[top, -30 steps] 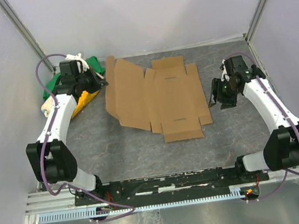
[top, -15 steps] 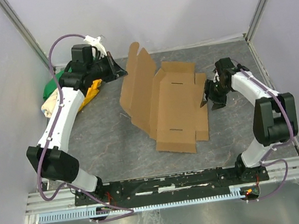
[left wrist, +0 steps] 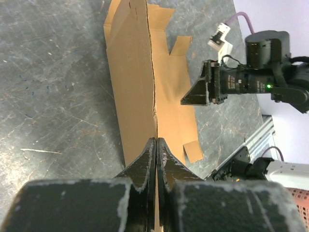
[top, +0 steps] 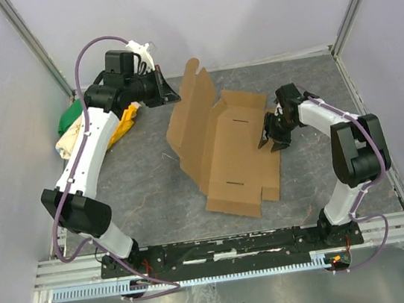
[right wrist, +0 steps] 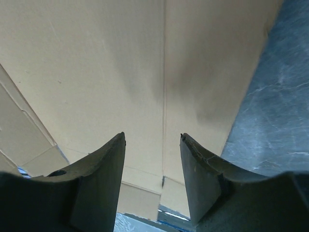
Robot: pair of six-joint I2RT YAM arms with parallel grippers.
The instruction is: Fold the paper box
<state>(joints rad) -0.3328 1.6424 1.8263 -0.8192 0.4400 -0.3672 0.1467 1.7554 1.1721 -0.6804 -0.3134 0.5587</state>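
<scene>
The left gripper [left wrist: 156,141] is pressed together, pinching the thin edge of a raised side panel of the brown corrugated cardboard paper box [top: 225,156]. The box lies unfolded at the centre of the top view, on the grey tabletop [top: 146,182]. The right gripper [right wrist: 152,137] is spread over the sheet's right part and holds nothing. The edge may slip out (the grip looks shallow), and the panel would drop. The top view and the left wrist view show the panel's tilt.
</scene>
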